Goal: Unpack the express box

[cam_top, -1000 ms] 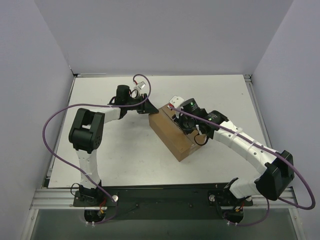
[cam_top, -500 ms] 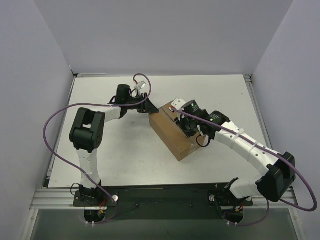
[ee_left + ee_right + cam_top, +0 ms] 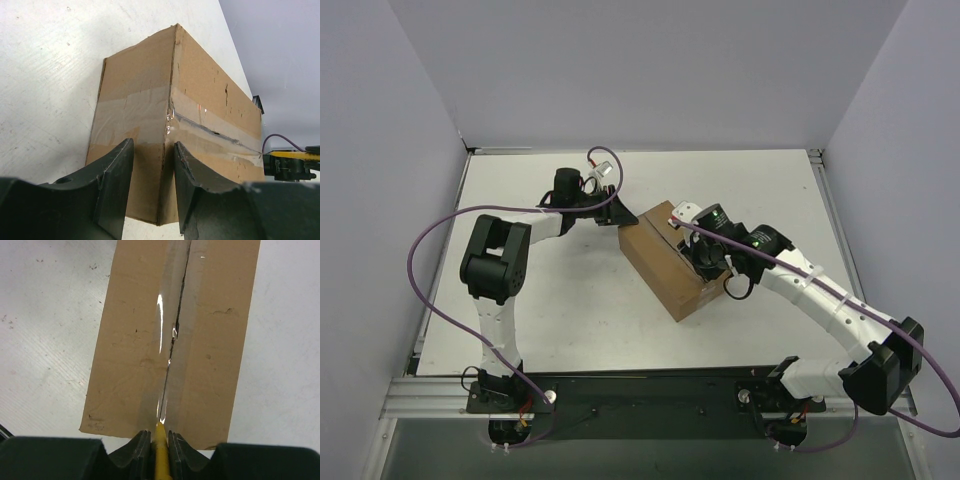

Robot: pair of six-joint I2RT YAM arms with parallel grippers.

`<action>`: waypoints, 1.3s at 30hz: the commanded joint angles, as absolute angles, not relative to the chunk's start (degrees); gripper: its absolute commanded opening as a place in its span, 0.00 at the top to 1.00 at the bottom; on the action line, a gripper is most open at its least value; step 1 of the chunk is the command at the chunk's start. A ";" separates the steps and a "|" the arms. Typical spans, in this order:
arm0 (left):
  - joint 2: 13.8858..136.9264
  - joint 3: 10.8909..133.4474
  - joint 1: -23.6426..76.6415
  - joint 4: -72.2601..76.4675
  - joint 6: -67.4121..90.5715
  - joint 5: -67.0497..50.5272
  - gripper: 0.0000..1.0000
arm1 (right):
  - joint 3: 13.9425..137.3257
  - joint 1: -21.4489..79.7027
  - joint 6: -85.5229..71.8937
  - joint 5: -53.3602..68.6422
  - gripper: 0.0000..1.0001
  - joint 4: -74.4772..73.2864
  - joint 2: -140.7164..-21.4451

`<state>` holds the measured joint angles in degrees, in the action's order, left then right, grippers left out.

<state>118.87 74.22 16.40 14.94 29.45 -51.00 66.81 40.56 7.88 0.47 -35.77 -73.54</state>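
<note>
Table (image 3: 570,320): white, bearing the carton near its middle, between the two arms.
Express box (image 3: 665,270): plain brown carton, lying at a slant on the table, flaps down and closed under clear tape.
Left gripper (image 3: 154,150): fingers spread apart, one to either side of the top edge at the far end of the box. Whether they pressed on the cardboard could not be told.
Right gripper (image 3: 160,437): over the other end of the box, fingers closed tight on a tool.
Utility knife (image 3: 161,452): yellow, pinched between the right fingers, its tip set on the centre seam just inside the box's edge.
Tape (image 3: 172,315): glossy strip along the top seam and down the end face. A dark split ran along much of the seam, thinning to a fine line near the blade.
Step in hand: slitting the tape along the seam – by the look of it, near the end of the cut.
Next move: would call for carrying the blade straight off the edge, shallow enough to spare the contents, with the box held against sliding – then the flaps could be lifted.
</note>
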 commanded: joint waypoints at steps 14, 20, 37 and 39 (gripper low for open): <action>121.91 75.32 14.94 10.37 24.70 -42.63 0.54 | 68.20 37.79 8.00 4.48 1.00 -55.37 -64.70; 117.34 75.85 15.55 17.28 28.55 -52.96 0.52 | 67.07 27.97 7.13 1.41 1.00 -51.69 -65.64; 117.07 94.74 12.56 -12.13 2.29 -30.94 0.56 | 63.81 22.50 7.21 3.52 1.00 -41.84 -76.02; 117.16 95.18 14.05 -12.13 1.93 -31.11 0.56 | 63.72 22.85 7.12 3.69 1.00 -41.49 -76.38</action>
